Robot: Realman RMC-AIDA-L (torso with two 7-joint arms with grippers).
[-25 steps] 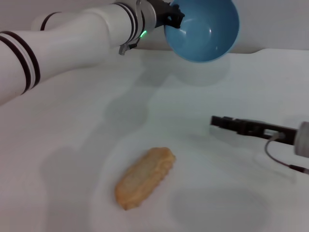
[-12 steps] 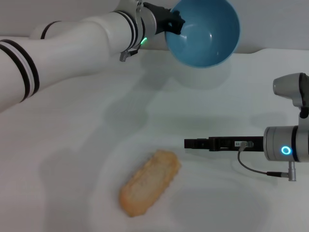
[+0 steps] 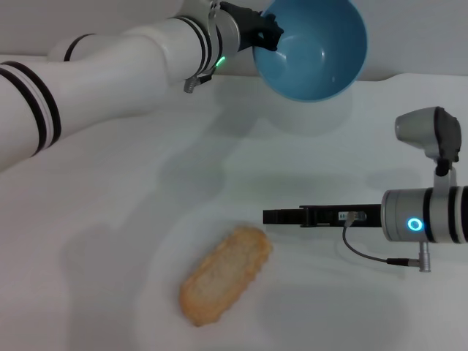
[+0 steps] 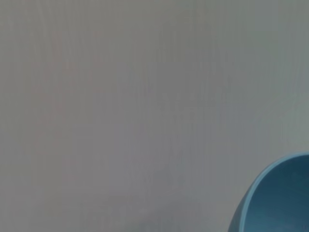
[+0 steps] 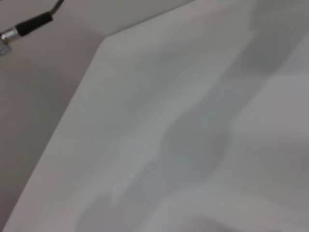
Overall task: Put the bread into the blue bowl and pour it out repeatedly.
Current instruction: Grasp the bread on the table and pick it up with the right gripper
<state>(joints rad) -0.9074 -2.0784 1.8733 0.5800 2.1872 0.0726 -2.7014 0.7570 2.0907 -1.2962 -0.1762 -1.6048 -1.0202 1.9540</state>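
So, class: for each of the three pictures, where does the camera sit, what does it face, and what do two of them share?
Head view: from the robot's head, down on the white table; shows the bread, left tool gripping the raised blue bowl, right tool.
Left wrist view: faces table, bowl rim; no arm visible.
Right wrist view: faces table edge; own cable only.
Shared: bowl, head and left wrist.

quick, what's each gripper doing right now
Left gripper: shut on the rim of the light-blue glossy bowl, held tilted above the table.
Right gripper: cannot be told; empty, just above the golden-tan toy bread.
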